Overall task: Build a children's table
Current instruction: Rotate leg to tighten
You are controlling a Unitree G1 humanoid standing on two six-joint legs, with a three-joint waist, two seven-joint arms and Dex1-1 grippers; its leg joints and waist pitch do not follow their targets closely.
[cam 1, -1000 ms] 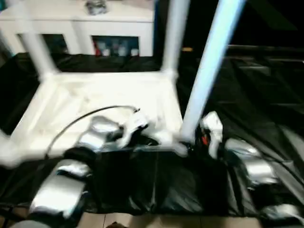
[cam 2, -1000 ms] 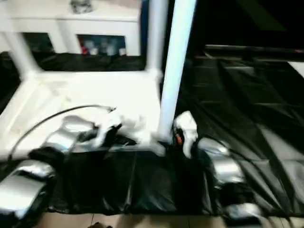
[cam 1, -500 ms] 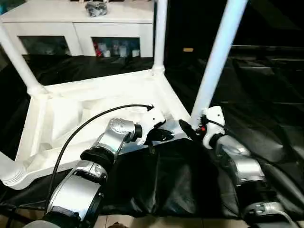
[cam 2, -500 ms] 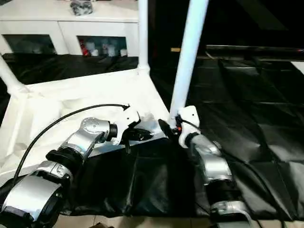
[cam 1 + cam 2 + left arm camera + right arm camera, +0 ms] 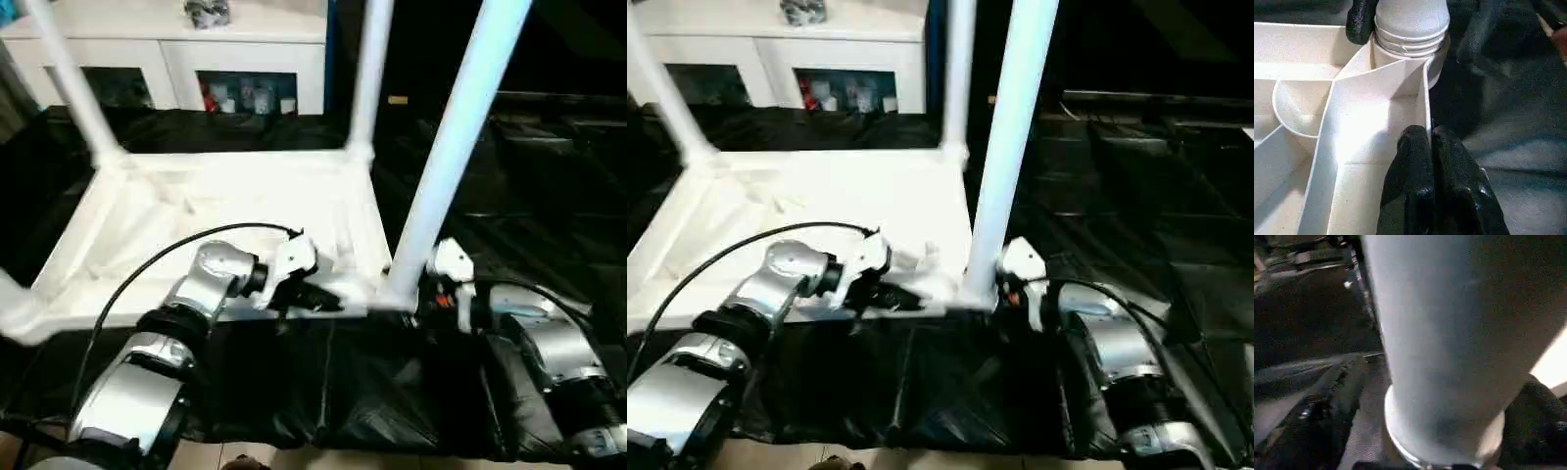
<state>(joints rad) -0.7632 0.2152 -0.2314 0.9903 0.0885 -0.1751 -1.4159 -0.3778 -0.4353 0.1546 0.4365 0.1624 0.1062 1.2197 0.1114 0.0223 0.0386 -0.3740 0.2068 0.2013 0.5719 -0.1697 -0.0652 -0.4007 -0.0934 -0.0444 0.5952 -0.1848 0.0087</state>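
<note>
Left tool [image 5: 1430,147] pinched together on the white ribbed plastic tabletop [image 5: 235,206]'s rim, right tool [image 5: 416,294] spread around the near white tubular leg [image 5: 456,147]; seat it firmly next.

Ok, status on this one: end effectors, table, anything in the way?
Left end effector shut on tabletop rim. Right end effector at near corner leg base, open. Nothing blocking.

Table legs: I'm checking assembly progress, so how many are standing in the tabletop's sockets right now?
4: near-right leg by the right tool, far-right leg, far-left leg, and near-left leg, cut off by the picture's edge, all on the tabletop.
</note>
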